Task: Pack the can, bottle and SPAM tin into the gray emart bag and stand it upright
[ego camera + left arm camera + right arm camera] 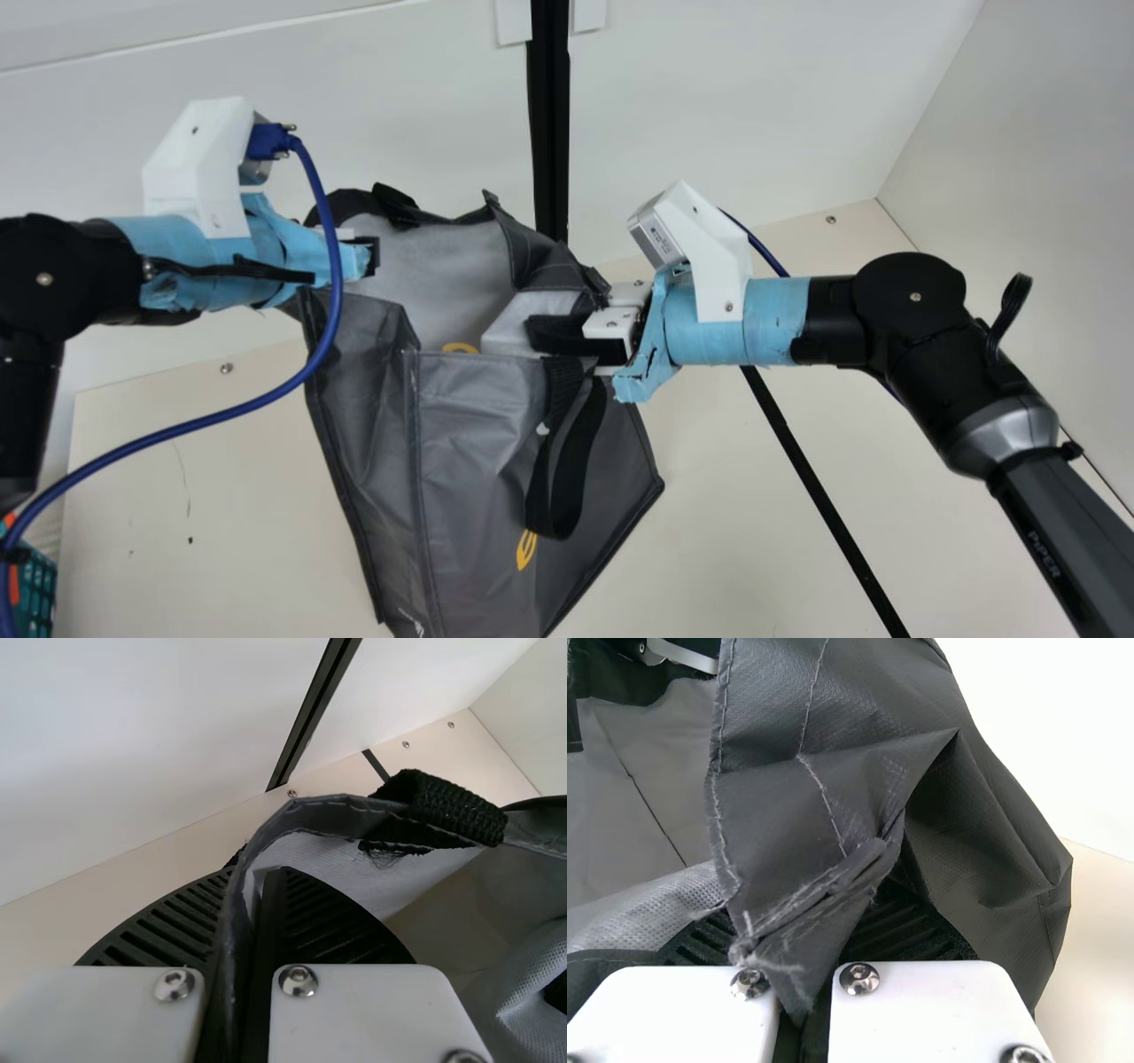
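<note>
Holds the bag (478,461) open by its rim, over the cream bench (709,532).
Pinches one side edge in the left gripper (374,257), closed on the fabric, and a bunched fold opposite in the right gripper (563,335), closed too; dangles a black strap (554,523) just below the right one.

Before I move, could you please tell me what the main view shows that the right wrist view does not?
Main view: the yellow print low on the bag, the black strap loop hanging down its side, and the blue cable.

Right wrist view: the loose threads along the gathered edge, and the stitch lines close up.

Both: the dark outer fabric, the lighter lining, and the right gripper pinching the bag's rim.
</note>
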`<state>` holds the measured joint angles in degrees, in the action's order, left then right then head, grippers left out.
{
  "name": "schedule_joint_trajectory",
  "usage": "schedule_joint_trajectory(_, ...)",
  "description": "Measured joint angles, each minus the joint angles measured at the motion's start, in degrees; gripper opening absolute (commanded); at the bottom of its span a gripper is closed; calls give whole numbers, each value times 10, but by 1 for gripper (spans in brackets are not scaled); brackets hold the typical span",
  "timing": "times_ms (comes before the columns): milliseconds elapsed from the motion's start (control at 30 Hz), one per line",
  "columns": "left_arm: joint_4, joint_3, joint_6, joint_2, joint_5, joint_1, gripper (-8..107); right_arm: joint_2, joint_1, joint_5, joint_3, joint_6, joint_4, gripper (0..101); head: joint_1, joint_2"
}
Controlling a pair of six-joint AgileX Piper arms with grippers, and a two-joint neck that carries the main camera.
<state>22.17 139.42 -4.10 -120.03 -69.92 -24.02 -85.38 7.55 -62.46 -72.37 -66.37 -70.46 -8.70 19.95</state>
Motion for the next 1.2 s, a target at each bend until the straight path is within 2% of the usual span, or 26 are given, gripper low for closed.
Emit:
schedule_joint_trajectory(333,0,-11,-7,9,11,-2,45,0,0,0,0,0,0,0,0,0)
schedule_joint_trajectory(767,35,-175,-41,152,102,9,89,0,0,0,0,0,1,0,0,-1)
schedule_joint_trajectory(1200,35,-310,-73,301,155,38,90,0,0,0,0,0,1,0,0,-1)
